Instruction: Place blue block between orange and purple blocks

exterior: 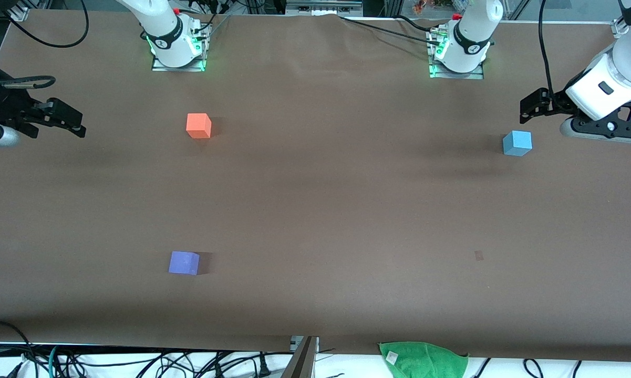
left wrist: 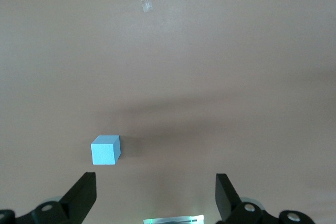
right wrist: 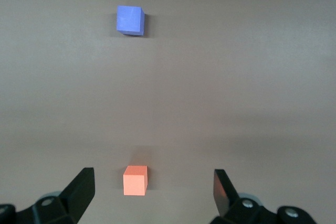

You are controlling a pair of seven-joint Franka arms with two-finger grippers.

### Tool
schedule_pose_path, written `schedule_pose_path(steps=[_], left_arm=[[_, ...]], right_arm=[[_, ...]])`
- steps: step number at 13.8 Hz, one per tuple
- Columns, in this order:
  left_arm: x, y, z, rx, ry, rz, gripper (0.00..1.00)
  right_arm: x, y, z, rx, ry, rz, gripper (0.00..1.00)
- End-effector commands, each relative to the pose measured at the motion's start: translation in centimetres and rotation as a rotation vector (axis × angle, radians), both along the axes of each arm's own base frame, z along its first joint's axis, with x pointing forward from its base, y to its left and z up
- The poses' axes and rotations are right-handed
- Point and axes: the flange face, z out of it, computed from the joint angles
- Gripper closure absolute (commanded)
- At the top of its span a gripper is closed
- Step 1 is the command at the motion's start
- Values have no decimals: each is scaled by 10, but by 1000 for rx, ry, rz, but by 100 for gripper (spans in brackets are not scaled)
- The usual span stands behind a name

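Note:
The sky-blue block (exterior: 517, 143) sits on the brown table toward the left arm's end and shows in the left wrist view (left wrist: 105, 150). The orange block (exterior: 198, 125) sits toward the right arm's end. The purple block (exterior: 184, 262) sits nearer the front camera than the orange one. Both show in the right wrist view, orange (right wrist: 135, 180) and purple (right wrist: 129, 20). My left gripper (exterior: 528, 110) hovers open and empty high over the blue block, its fingers (left wrist: 84, 192) wide apart. My right gripper (exterior: 73, 123) hovers open and empty at the right arm's end.
A green cloth (exterior: 423, 359) lies at the table's near edge, with cables along that edge. The two arm bases (exterior: 177, 47) (exterior: 459, 52) stand at the table's back edge. A small mark (exterior: 478, 255) is on the table surface.

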Motion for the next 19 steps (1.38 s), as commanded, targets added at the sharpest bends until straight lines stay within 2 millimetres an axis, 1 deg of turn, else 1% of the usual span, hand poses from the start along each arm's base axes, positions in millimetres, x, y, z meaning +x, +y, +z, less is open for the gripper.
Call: schedule_pose_path(steps=[1,2,3,4,5,7,8,9,10,11,12,13,14,15,16,17,18,19], left_arm=[[4,2,-13,-10,47,1,0],[0,2,-16,-8,88,-4,0],[-8,7,-25,-3,153,1,0],[-18,17,-34,4,235,18,0],[-24,26,-45,34,280,29,0],[-28,37,-72,146,290,11,0],[-33,38,-82,156,260,0,0],[-41,38,-100,156,245,-18,0],[-53,41,-114,157,222,-27,0],[-69,48,-128,160,202,-21,0],[-84,49,-143,164,167,-26,0],[-94,57,-166,156,157,-39,0],[-98,81,-182,138,144,-38,0],[-96,100,-193,119,114,-66,0],[-98,114,-209,107,88,-80,0],[-106,123,-228,103,58,-70,0],[-112,123,-250,100,11,-77,0],[-120,128,-276,90,-26,-72,0]], right_arm=[[-1,-1,3,5,-3,8,0],[0,-1,3,5,-10,7,0],[0,-1,3,5,-10,8,0],[0,-2,3,4,-6,10,0],[0,-1,3,5,-4,11,0],[1,0,-1,4,5,13,0],[1,2,-5,3,15,16,0],[2,3,-6,3,17,19,0],[3,1,-11,1,29,16,0],[3,1,-15,-1,49,15,0],[1,0,-20,-3,76,12,0],[-2,0,-23,-6,113,13,0],[-5,2,-26,-10,143,17,0],[-6,3,-28,-12,153,18,0],[-6,5,-28,-14,154,23,0],[-5,5,-29,-14,156,26,0],[-6,4,-22,-17,142,29,0],[-9,4,-16,-15,133,30,0]])
